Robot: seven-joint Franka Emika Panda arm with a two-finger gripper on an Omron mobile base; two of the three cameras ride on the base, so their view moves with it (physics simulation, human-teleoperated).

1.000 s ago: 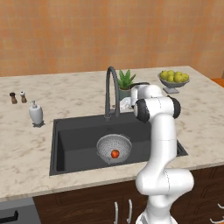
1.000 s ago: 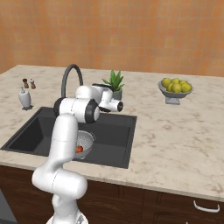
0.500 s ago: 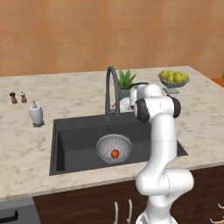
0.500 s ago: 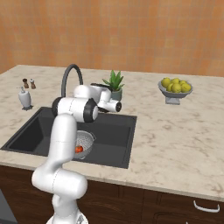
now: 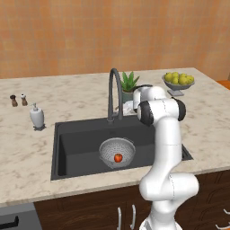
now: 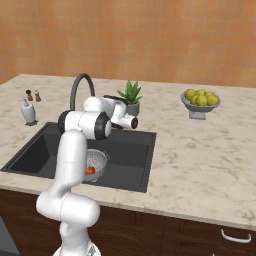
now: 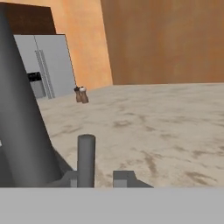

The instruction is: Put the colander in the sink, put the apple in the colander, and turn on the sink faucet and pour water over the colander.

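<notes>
Colander (image 5: 117,152) was seen seated in sink (image 5: 76,143), apple (image 5: 118,157) inside it. Pincer (image 7: 104,178) was clenched at the base of sink faucet (image 5: 113,92), whose upright lever (image 7: 86,159) rose close to the left fingertip; contact could not be confirmed.

Glossy white rounded arm (image 5: 167,148) segments, dark joint bands; gripper (image 7: 102,178) fingertips apparently grey.

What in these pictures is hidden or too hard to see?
- Gripper fingers: arm hides them in both base views.
- Faucet handle: hand view cuts off its base, so contact is unclear.
- Colander: arm partly covers it in right base view.
- Shakers: too small to tell apart.
</notes>
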